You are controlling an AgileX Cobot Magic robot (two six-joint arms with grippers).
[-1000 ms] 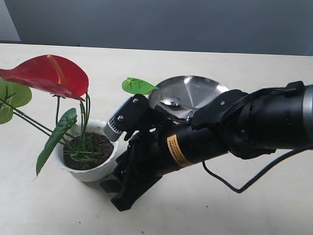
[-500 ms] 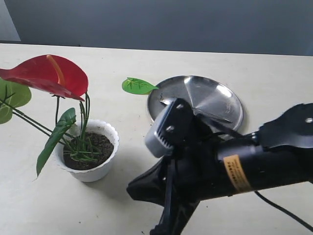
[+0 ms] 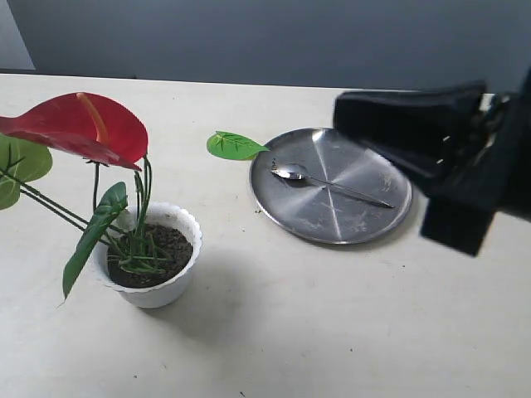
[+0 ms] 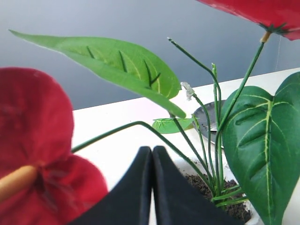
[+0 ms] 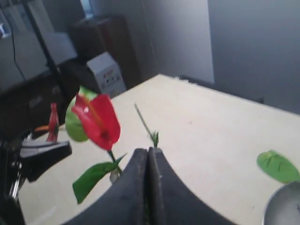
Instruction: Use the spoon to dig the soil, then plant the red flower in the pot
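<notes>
The right claw [image 5: 148, 187] is clenched with nothing between its fingers; the two dark tips meet in one line. It is lifted above the tabletop [image 3: 332, 332], well apart from the pot [image 3: 149, 261], probably because its work there is over. The left claw [image 4: 152, 187] is also clenched and empty, and it sits just beside the stems, with leaves around it.

The red flower [image 3: 79, 124] stands upright in the pot, its stems going down into the soil [image 3: 153, 253], so the planting looks done. The spoon [image 3: 328, 184] lies on the steel plate [image 3: 332, 224], its bowl toward the loose green leaf [image 3: 236, 146]. I think it lies there so that the soil crumbs stay off the tabletop.
</notes>
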